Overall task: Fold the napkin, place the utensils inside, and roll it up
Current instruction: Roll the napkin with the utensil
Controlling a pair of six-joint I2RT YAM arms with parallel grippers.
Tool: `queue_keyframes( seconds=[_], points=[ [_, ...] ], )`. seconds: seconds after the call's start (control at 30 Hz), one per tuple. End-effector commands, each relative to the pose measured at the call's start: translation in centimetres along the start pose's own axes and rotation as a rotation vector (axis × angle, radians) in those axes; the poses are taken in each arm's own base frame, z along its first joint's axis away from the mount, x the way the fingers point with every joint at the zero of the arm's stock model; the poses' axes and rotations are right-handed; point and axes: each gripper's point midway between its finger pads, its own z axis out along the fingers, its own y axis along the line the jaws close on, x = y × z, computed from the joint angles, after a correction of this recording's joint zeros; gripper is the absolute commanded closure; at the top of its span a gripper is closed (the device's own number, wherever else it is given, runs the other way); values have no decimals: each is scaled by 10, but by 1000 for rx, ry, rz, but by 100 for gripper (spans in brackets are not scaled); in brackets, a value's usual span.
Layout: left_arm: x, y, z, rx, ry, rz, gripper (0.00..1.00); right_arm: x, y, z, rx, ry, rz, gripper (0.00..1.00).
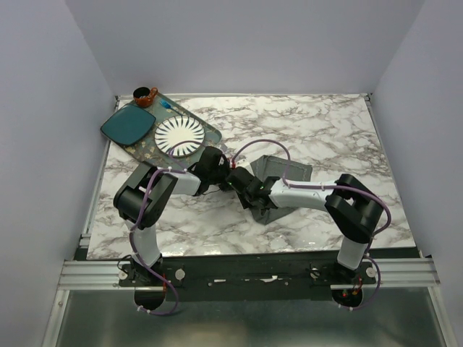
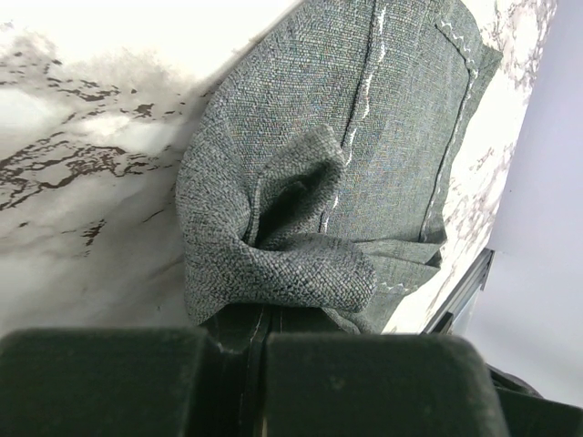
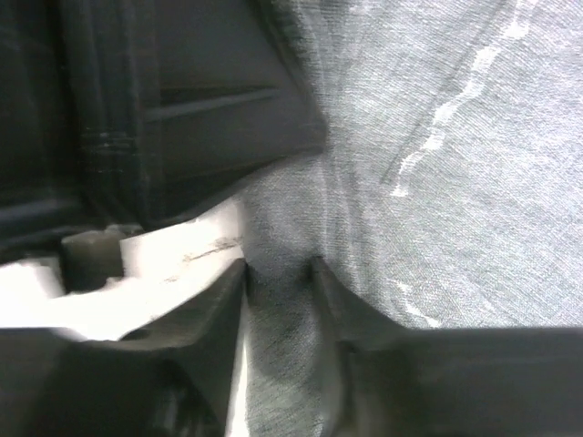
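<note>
The napkin (image 1: 286,173), a dark grey cloth, lies near the middle of the marble tabletop (image 1: 325,130). In the overhead view I see it only as a rumpled patch, partly hidden under the right arm. The left wrist view shows more. Its near corner is bunched into a raised, curled fold, and pale stitching runs along its hems.

The left gripper (image 1: 226,176) meets the cloth at its left edge. From its own camera I see its two black fingers pressed together, with the bunched corner pinched between them.

The right gripper (image 1: 242,186) sits just beside the left one. Overhead the two look like one dark cluster. Only the right wrist view shows its fingers (image 3: 219,300) standing a little apart with a ridge of napkin filling the gap. I cannot tell whether they clamp it.

Well apart, at the far left corner, a tray (image 1: 213,133) holds a white ribbed plate (image 1: 179,136), a teal square plate (image 1: 128,124) and a brown cup (image 1: 145,96).
</note>
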Motion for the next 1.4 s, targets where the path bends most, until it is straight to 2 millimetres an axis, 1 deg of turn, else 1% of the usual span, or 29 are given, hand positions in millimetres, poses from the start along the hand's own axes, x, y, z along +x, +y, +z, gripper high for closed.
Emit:
queue_keyframes(
  seconds=[0.0, 0.13, 0.23, 0.3, 0.33, 0.37, 0.4, 0.43, 0.47, 0.5, 0.57, 0.6, 0.63, 0.67, 0.7, 0.73, 0.77, 0.8, 0.83, 0.87, 0.9, 0.97, 1.0, 1.07, 1.1, 1.23, 1.27, 1.3, 1.37],
  points=[
    [20, 57, -1, -187, 45, -39, 100, 87, -26, 30, 106, 220, -38, 68],
    [18, 53, -3, -174, 44, -39, 100, 93, -23, 33, 88, 238, -43, 79],
    [8, 44, -8, -154, 12, 3, 100, 89, -14, 31, 32, 229, -37, 87],
    [-1, 33, -14, -143, -14, 37, 90, 84, -2, 27, -35, 221, -24, 91],
    [-8, 30, -17, -141, -26, 46, 77, 78, -1, 25, -62, 212, -3, 93],
    [-11, 26, -20, -135, -26, 62, 69, 76, 2, 23, -99, 213, 23, 94],
    [-18, 17, -25, -114, -41, 73, 63, 74, 12, 20, -174, 223, 52, 96],
    [-24, 13, -29, -104, -50, 81, 54, 70, 11, 20, -200, 222, 79, 98],
    [-29, 10, -33, -98, -53, 89, 50, 70, 13, 19, -233, 226, 98, 99],
    [-33, 3, -38, -81, -60, 95, 48, 66, 25, 16, -319, 225, 123, 99],
    [-35, -2, -45, -62, -49, 94, 47, 63, 25, 15, -387, 217, 186, 99],
    [-37, -10, -53, -34, -55, 100, 46, 64, 32, 12, -459, 216, 212, 100],
    [-37, -12, -56, -28, -55, 102, 45, 63, 26, 14, -486, 217, 257, 99],
    [-34, -10, -61, -32, -48, 99, 44, 64, 28, 13, -526, 224, 289, 100],
    [-34, -17, -68, -13, -53, 107, 44, 57, 37, 10, -610, 203, 308, 100],
    [-31, -18, -71, -11, -53, 110, 42, 62, 32, 10, -632, 216, 341, 99],
    [-26, -12, -75, -31, -42, 100, 40, 61, 33, 9, -673, 219, 355, 99],
    [-25, -15, -80, -23, -45, 108, 33, 58, 39, 3, -741, 224, 376, 100],
    [-24, -12, -82, -39, -50, 118, 20, 61, 36, 6, -756, 240, 405, 100],
    [-16, -1, -85, -82, -35, 98, 19, 62, 35, 6, -776, 250, 422, 99],
    [-16, -2, -88, -73, -43, 102, 19, 60, 38, 2, -818, 254, 434, 100],
    [-11, 2, -85, -75, -36, 89, 20, 65, 34, 6, -842, 276, 465, 99],
    [-8, 9, -80, -91, -18, 66, 21, 64, 35, 5, -874, 280, 480, 99],
    [-10, 3, -71, -55, -11, 31, 24, 68, 30, 10, -885, 296, 508, 100],
    [-7, 7, -63, -58, 10, 13, 26, 66, 29, 10, -900, 296, 519, 99],
    [-6, -2, -52, -21, 28, -6, 45, 68, 19, 18, -886, 315, 566, 99],
    [-10, -11, -52, 18, 11, 5, 55, 67, 18, 20, -889, 323, 574, 99],
    [-5, -12, -54, 30, 15, 2, 60, 70, 18, 22, -893, 343, 579, 99],
    [-6, -18, -58, 51, -10, 16, 65, 70, 15, 26, -885, 348, 587, 99]
  ],
)
